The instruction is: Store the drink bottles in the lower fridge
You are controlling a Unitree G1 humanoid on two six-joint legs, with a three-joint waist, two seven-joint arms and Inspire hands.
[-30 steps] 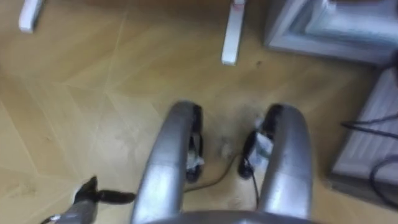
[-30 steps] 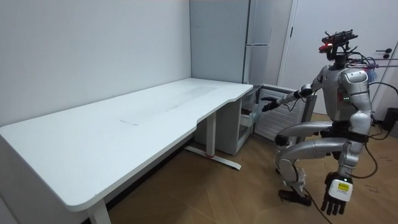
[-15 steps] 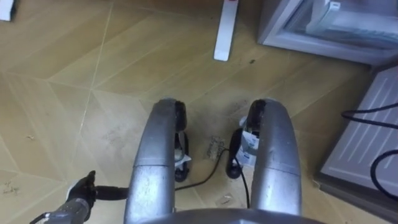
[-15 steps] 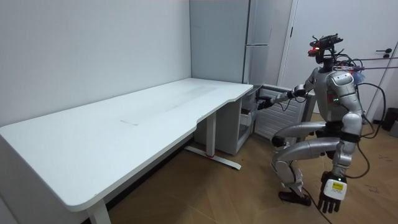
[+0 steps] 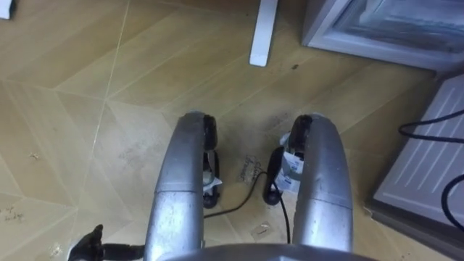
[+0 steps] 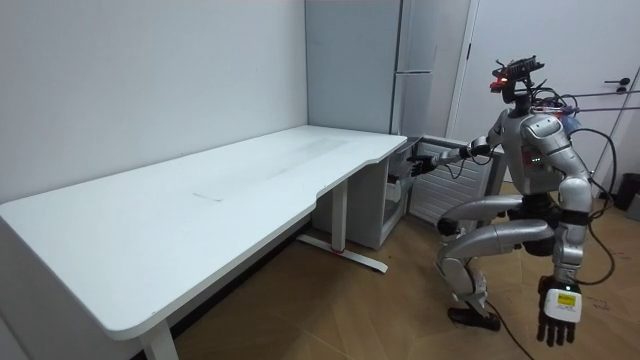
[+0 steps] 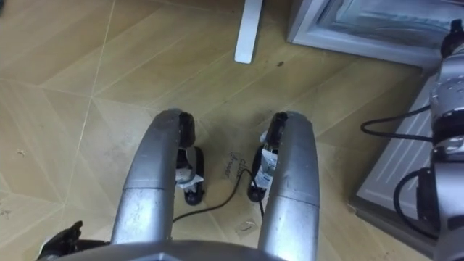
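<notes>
Knees bent low, the robot squats on the wooden floor point(image 5: 87, 94) in front of the tall grey fridge point(image 6: 400, 60), which stands against the back wall just past the far end of the long white worktop point(image 6: 200, 200). In the room view it faces the room view's left, towards the lower fridge point(image 6: 378, 205), whose door point(image 6: 455, 190) is swung out towards the robot so that the pale drawers point(image 6: 401, 192) inside show.

The right arm is stretched out level. The right hand point(image 6: 417, 166) is at the upper edge of that open compartment, close to the worktop's far corner. I cannot tell whether its fingers are curled on anything or lie straight, nor whether it touches the fridge. The left arm hangs straight down by the body. The left hand point(image 6: 558, 318) is just above the floor with its fingers straight and pointing down, holding nothing.

The eye views look down over both thighs to the floor. The open lower compartment lies at the top right, with the white foot point(image 5: 262, 32) of the worktop's leg just to its left. The ribbed inner face of the door runs along the right edge beside the right leg, and dark fingertips of the left hand show at the bottom left. Where the drinks are I cannot tell.
</notes>
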